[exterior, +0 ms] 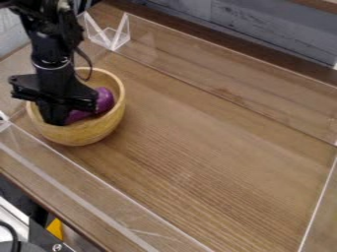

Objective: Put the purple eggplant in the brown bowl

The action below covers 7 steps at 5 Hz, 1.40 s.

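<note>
The brown bowl (110,120) stands at the left of the wooden table. Inside it lies the purple eggplant (101,99), whose glossy rounded end shows on the right half of the bowl. My black gripper (62,110) points down into the left half of the bowl. Its fingers are together, and the eggplant sticks out from them to the right. The eggplant's stem end is hidden behind the fingers.
Clear acrylic walls (237,59) fence the table on all sides. A small clear plastic stand (112,32) sits behind the bowl at the back left. A wide stretch of bare wood (218,138) lies to the right of the bowl.
</note>
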Motion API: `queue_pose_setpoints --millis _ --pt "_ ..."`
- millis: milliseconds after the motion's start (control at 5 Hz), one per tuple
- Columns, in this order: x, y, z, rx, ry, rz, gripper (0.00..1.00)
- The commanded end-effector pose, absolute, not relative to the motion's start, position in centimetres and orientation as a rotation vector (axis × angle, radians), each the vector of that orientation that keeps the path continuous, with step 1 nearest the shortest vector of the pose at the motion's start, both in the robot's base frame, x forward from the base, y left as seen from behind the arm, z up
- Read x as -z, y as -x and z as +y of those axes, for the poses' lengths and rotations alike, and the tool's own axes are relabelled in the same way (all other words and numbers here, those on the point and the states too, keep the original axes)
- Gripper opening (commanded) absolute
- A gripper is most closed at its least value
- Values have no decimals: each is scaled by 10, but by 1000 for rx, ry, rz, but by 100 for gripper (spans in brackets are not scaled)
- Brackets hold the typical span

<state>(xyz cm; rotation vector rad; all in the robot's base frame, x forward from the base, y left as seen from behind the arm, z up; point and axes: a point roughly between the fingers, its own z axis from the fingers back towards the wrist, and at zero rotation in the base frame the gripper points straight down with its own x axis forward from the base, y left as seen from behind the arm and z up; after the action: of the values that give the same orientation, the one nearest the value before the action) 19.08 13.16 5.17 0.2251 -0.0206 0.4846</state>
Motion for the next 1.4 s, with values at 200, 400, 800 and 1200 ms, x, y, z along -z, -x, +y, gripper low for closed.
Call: queue_pose_setpoints --millis 200,400,800,1200 --pt "-65 -206 132 -566 -233 -70 0" --pt "-70 -207 119 -519 -228 -70 0" --pt "-66 -218 108 -448 -231 -67 100" --pt "-70 -221 113 -458 -236 -62 100"
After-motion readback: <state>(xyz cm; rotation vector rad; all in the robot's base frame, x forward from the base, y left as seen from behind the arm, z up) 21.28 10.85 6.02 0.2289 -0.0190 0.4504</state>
